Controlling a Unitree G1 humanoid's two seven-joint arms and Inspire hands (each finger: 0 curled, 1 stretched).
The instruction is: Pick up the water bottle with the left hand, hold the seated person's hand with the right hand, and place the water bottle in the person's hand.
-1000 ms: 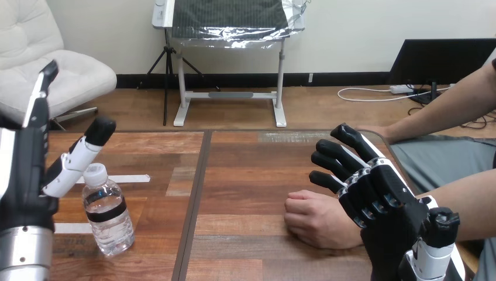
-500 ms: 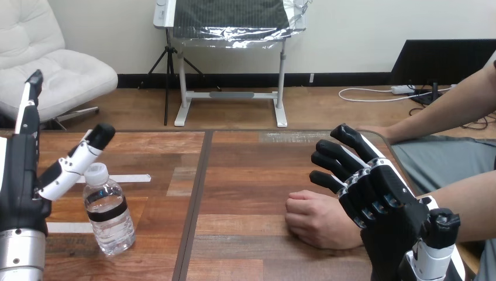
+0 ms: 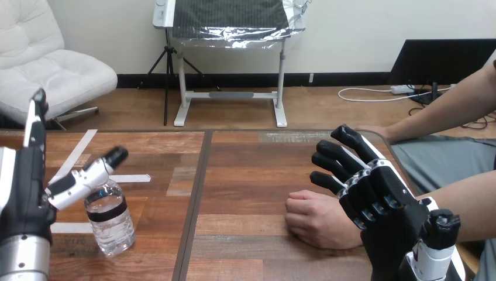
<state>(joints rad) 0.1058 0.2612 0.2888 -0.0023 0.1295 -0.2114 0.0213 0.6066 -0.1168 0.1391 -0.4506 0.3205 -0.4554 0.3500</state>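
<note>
Near left: left hand [image 3: 23,196] upright, fingers straight and apart, thumb reaching across the cap of the water bottle [image 3: 109,222]; contact unclear. Bottle stands upright on the table [image 3: 245,170]. Near right: right hand [image 3: 386,205], fingers straight and spread, beside the person's hand [image 3: 316,221], not gripping it.

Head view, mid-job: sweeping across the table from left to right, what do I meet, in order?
left hand → water bottle → person's hand → right hand
</note>
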